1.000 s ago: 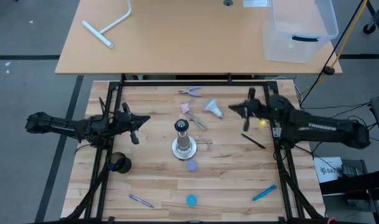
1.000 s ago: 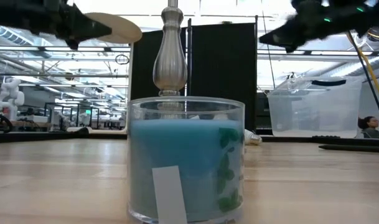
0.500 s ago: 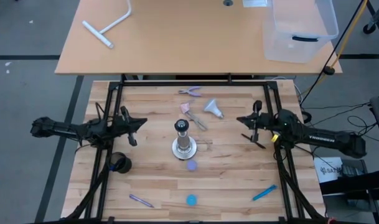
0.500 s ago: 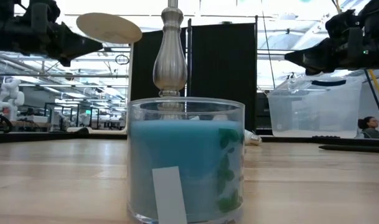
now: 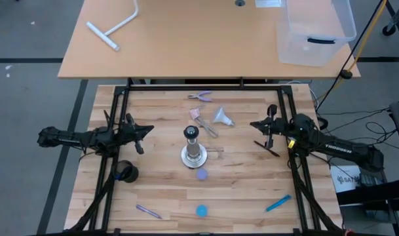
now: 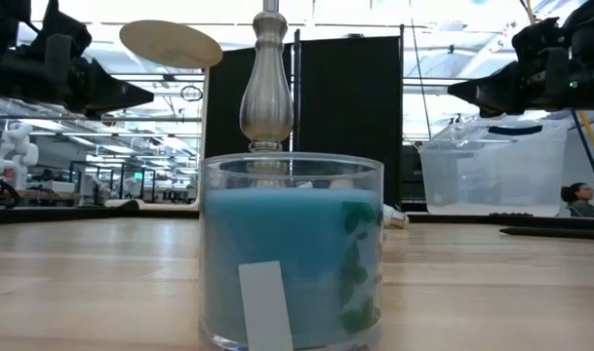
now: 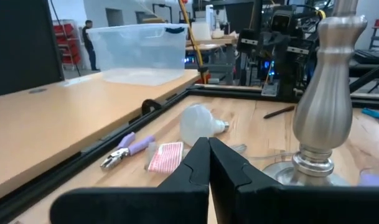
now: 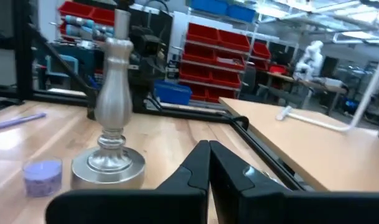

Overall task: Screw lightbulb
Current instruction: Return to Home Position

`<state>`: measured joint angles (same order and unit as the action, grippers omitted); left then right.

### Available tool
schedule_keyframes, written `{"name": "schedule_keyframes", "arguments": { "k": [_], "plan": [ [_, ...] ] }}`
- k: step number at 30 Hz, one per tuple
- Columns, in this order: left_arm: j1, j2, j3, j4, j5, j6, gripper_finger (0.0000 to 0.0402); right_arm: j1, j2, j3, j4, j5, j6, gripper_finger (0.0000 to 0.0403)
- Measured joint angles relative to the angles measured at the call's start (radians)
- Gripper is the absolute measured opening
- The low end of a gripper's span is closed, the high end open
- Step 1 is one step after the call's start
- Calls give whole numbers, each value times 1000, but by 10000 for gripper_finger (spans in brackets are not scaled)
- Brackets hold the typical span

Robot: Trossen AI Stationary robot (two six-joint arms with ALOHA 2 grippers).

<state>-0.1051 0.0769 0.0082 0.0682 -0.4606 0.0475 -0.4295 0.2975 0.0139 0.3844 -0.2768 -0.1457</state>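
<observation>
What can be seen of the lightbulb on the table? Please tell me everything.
The lightbulb is a white frosted globe narrowing to a greyish neck and screw base. It lies on its side on the wooden table, out of the silvery socket stand and apart from it, toward the right arm's side. A small pink item lies near, not touching. Nothing holds it.

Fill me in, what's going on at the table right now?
Nothing is being handled. The lightbulb lies on its side on the table, apart from the silver socket stand and not screwed in. The left gripper hangs shut and empty over the table's left side. The right gripper is shut and empty over the right side. Both point toward the stand.
</observation>
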Motion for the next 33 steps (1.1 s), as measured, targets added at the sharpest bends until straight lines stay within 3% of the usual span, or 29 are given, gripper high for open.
{"name": "schedule_keyframes", "arguments": {
  "k": [4,8,11,33],
  "plan": [
    [0,2,0,-1,-3,-34,0,-12,-18,0,1,-33,-2,0],
    [0,2,0,-1,-3,-35,0,-15,-22,0,-14,106,116,0],
    [0,2,0,-1,-3,-36,0,-15,-21,0,-15,153,143,1],
    [0,2,0,-1,-5,-38,0,-15,-20,0,-21,145,134,4]
  ]
}}
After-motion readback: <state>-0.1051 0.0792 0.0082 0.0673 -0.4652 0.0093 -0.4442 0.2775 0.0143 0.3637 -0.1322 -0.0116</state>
